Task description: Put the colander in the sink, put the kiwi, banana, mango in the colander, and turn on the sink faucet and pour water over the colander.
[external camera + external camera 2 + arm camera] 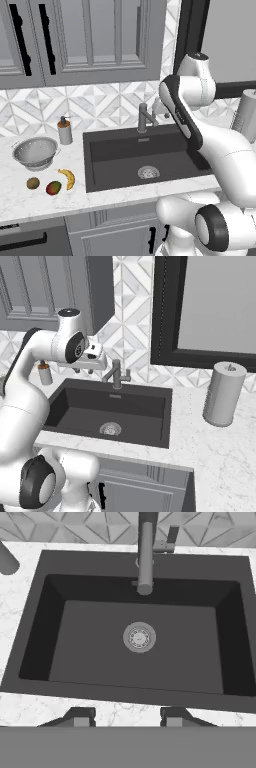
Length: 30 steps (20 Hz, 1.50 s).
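Hand view: sink (pixel 135 672) below claw (pixel 127 718), apparently empty.

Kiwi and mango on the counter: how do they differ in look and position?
The kiwi is plain brown and the smaller one; the mango is red and green and a little bigger. The kiwi lies farther left, the mango next to the banana. Both are oval, rest on the marble counter in front of the colander, and neither is in the sink.

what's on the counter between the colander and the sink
In the left base view, bare marble separates the colander from the sink. The soap dispenser stands behind that stretch, the banana in front of it.
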Tool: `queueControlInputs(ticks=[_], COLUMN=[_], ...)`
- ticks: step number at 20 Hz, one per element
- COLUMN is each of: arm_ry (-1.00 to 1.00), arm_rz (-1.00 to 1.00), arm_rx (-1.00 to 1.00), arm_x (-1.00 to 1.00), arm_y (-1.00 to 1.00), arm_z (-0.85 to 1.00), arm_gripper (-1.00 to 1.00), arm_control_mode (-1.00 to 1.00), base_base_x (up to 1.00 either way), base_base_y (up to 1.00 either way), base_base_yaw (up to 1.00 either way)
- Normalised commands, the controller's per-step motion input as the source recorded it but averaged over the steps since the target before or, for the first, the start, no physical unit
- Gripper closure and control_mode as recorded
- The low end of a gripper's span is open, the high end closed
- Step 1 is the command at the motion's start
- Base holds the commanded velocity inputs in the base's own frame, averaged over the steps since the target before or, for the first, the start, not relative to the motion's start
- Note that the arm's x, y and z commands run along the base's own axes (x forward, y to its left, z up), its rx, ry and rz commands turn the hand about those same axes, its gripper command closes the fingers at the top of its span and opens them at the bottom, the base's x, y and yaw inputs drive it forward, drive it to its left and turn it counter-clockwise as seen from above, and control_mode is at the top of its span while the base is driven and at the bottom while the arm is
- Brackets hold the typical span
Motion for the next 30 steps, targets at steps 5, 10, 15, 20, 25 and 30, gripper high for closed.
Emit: queueControlInputs(ticks=[5,10,15,20,25,30], arm_ry=[0.04,-0.01,0.00,-0.10,-0.09,-0.04], arm_rz=[-0.05,-0.04,-0.06,-0.19,-0.26,-0.09], arm_rx=[-0.08,-0.14,-0.01,0.20,0.16,0.09], arm_x=[0.07,-0.06,-0.02,0.00,-0.04,-0.18], arm_y=[0.47,0.93,0.99,0.85,0.58,0.07], arm_z=[-0.18,-0.68,-0.47,-0.03,-0.08,-0.25], arm_gripper=[-1.00,-1.00,-1.00,-1.00,-1.00,-1.00], arm_control_mode=[-1.00,-1.00,-1.00,-1.00,-1.00,-1.00], base_base_x=[0.00,0.00,0.00,0.00,0.00,0.00], base_base_y=[0.00,0.00,0.00,0.00,0.00,0.00], base_base_yaw=[0.00,0.00,0.00,0.00,0.00,0.00])
